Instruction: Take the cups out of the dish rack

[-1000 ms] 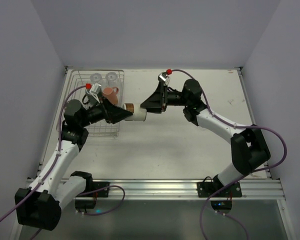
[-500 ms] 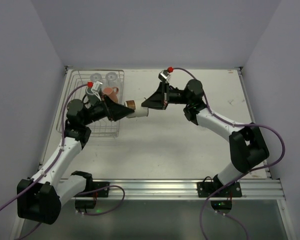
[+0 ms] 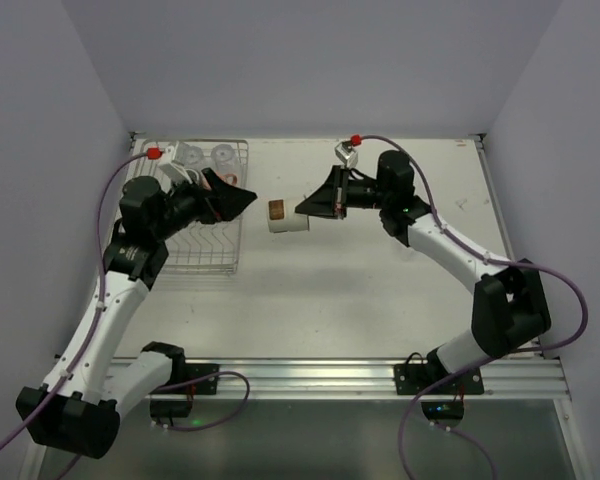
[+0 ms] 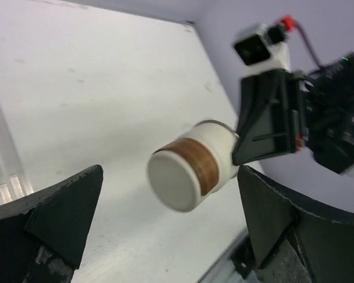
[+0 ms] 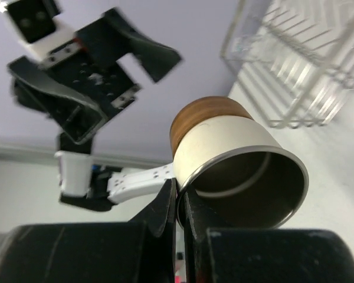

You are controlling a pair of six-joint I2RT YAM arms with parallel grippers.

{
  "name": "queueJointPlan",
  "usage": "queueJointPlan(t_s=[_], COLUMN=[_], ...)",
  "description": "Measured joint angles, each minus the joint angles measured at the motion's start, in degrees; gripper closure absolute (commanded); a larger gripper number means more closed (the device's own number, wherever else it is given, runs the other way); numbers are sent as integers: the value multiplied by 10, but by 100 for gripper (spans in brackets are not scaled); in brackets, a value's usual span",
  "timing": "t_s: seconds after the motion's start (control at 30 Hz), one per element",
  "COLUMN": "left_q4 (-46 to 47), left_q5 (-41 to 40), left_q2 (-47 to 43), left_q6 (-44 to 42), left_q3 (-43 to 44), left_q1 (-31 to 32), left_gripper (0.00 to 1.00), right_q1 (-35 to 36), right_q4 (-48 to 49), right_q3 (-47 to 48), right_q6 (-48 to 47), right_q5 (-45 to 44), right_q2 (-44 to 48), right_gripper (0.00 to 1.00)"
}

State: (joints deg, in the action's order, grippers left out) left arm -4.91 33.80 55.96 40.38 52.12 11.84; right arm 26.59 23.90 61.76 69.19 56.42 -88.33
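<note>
The rack [image 3: 180, 262] lies below and left of the left gripper [image 3: 235, 196]. Two clear glasses [image 3: 223, 154] stand in its far end, behind that gripper.

Left gripper: jaws spread wide with nothing between them, tips pointing right.

The cup [image 3: 283, 217], white with a brown band, lies on its side just right of those tips and clear of them, with its base facing them.

Right gripper [image 3: 306, 211]: pinches the cup's rim, one finger inside and one outside.

Lab test cell: white table [image 3: 330, 290], plain walls [image 3: 310, 60], aluminium rail [image 3: 320, 375]
</note>
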Motion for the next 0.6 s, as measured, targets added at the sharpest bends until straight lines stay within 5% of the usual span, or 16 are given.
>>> queueJointPlan(t_s=[0.13, 0.37, 0.6], left_q4=[-131, -339, -436], left_q5=[-176, -503, -608], left_q2=[-28, -26, 4], left_q6=[-50, -56, -56], left_q3=[63, 104, 105], left_q1=[0, -1, -40], left_gripper=[0, 0, 0], right_q1=[-23, -30, -6], right_q4=[-166, -454, -594], right_q3=[35, 114, 114], right_q6=[-122, -320, -400], right_q5=[-63, -310, -520], right_q2=[24, 27, 13], right_gripper=[100, 100, 100])
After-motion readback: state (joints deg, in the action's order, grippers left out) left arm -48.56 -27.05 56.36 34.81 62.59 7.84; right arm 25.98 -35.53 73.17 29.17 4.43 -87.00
